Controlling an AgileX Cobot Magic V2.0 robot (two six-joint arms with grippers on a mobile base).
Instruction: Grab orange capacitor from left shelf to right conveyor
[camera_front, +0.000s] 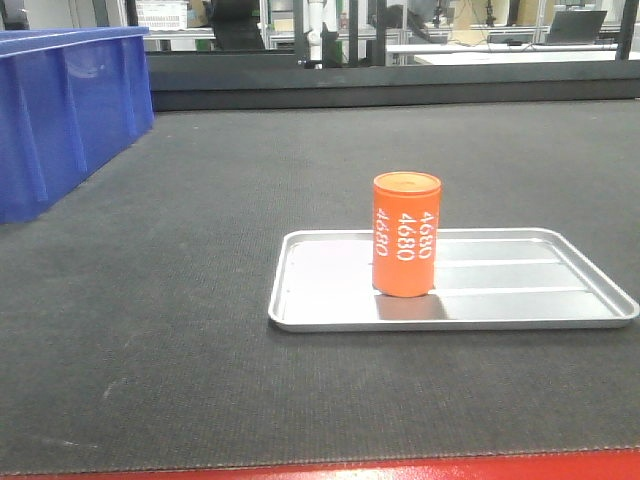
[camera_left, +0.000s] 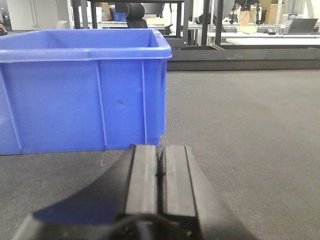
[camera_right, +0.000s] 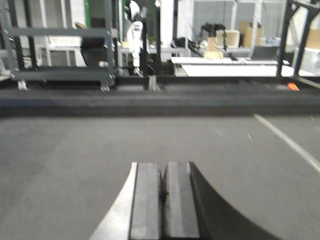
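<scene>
Your view, left to right: blue bin (camera_front: 65, 110) at belt's left edge. Orange capacitor (camera_front: 405, 234) upright in silver tray (camera_front: 310, 300) on right conveyor (camera_front: 180, 300). Your left gripper (camera_left: 160, 175) clenched, nothing held, near bin. Right gripper (camera_right: 163, 192) clenched, nothing held, over bare belt.

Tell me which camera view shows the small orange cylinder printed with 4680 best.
The exterior front-facing view: the small orange cylinder printed with 4680 stands upright in the shallow silver metal tray, fully in frame. Neither wrist view shows it; the left wrist sees the blue plastic bin and the right wrist sees only dark belt.
</scene>
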